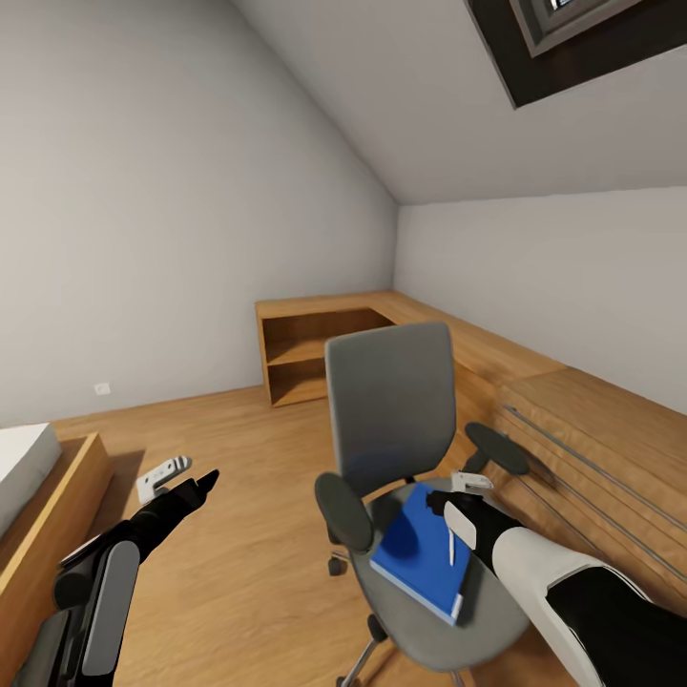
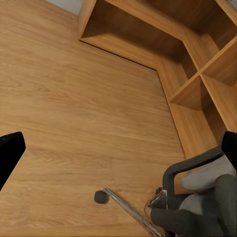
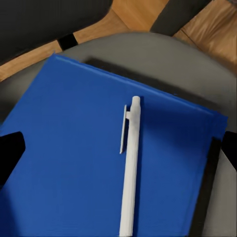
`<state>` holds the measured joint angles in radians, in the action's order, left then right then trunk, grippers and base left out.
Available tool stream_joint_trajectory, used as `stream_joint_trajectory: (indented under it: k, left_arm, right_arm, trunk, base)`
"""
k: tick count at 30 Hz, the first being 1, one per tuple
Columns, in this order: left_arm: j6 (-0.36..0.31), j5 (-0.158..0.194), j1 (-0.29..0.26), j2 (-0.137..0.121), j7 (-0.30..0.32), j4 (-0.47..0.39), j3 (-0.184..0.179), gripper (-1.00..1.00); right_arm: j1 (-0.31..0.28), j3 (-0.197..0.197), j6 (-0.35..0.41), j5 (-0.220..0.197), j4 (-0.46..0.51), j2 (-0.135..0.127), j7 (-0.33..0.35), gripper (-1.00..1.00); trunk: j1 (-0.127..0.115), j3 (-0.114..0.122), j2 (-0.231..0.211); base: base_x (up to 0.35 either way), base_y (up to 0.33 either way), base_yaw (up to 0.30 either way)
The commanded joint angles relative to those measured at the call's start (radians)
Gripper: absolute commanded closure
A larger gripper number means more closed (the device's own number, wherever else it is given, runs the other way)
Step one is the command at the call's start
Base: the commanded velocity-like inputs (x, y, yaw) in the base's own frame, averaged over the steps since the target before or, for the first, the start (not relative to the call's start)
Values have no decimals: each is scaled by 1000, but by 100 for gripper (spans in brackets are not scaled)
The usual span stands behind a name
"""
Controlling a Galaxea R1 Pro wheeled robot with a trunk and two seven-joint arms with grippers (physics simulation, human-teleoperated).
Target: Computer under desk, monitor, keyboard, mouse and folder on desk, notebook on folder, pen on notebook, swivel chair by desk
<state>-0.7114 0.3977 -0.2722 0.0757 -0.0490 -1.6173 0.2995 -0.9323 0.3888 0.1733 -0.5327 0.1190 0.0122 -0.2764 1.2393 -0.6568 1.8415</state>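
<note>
My right gripper (image 1: 456,504) hovers spread above the white pen (image 3: 129,165) lying on the blue notebook (image 3: 74,163) on the swivel chair (image 1: 391,410). Light, slippery; I'd pinch mid-barrel.

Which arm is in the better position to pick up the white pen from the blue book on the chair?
The right. Its gripper hangs just over the pen lying on the blue book on the swivel chair, jaws open either side. The left gripper is out over bare floor, away from the seat.
</note>
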Motion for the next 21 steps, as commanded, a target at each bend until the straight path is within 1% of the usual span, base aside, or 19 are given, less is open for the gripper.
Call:
stream_joint_trajectory:
  k: [1,4,10,20,21]
  left_arm:
    - [-6,10,-1,1,-5,-1,2,-100]
    - [-6,10,-1,0,-5,-1,2,-100]
    - [-6,10,-1,1,-4,-1,4,-100]
    - [-7,10,-1,2,-5,-1,4,-100]
    - [-8,11,-1,2,-5,-1,4,-100]
  right_arm:
    - [0,8,7,-6,2,-1,-6,-100]
    - [0,8,7,-6,2,0,-6,-100]
    - [0,8,8,-6,2,-1,-6,-100]
    - [0,8,8,-6,2,0,-6,-100]
    - [0,8,8,-6,2,0,-6,-100]
  trunk:
    - [0,-1,0]
    - [0,-1,0]
    - [0,-1,0]
    - [39,-32,70]
    - [39,-32,70]
  base:
    - [221,0,0]
    - [130,0,0]
    - [25,0,0]
    - [1,0,0]
    - [0,0,0]
